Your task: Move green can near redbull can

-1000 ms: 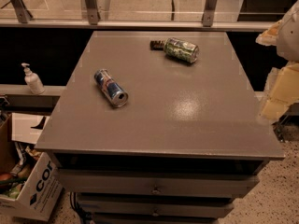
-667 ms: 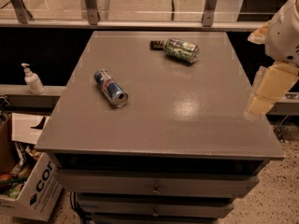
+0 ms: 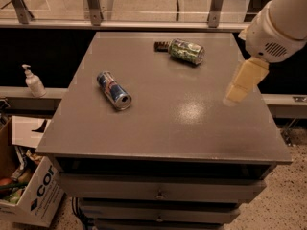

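Note:
The green can [image 3: 187,51] lies on its side near the far edge of the grey table [image 3: 168,128], right of centre. The redbull can [image 3: 113,90] lies on its side on the left part of the table, silver top toward the front. The two cans are well apart. My gripper [image 3: 240,86] hangs from the white arm [image 3: 280,25] above the table's right side, in front of and to the right of the green can, touching neither can.
A small dark object [image 3: 161,45] lies just left of the green can. A soap dispenser [image 3: 33,82] stands on a ledge to the left. A cardboard box [image 3: 33,195] sits on the floor at lower left. Drawers are under the tabletop.
The arm has moved in from the right edge, leftward and over the table's right side. Both cans have stayed where they were.

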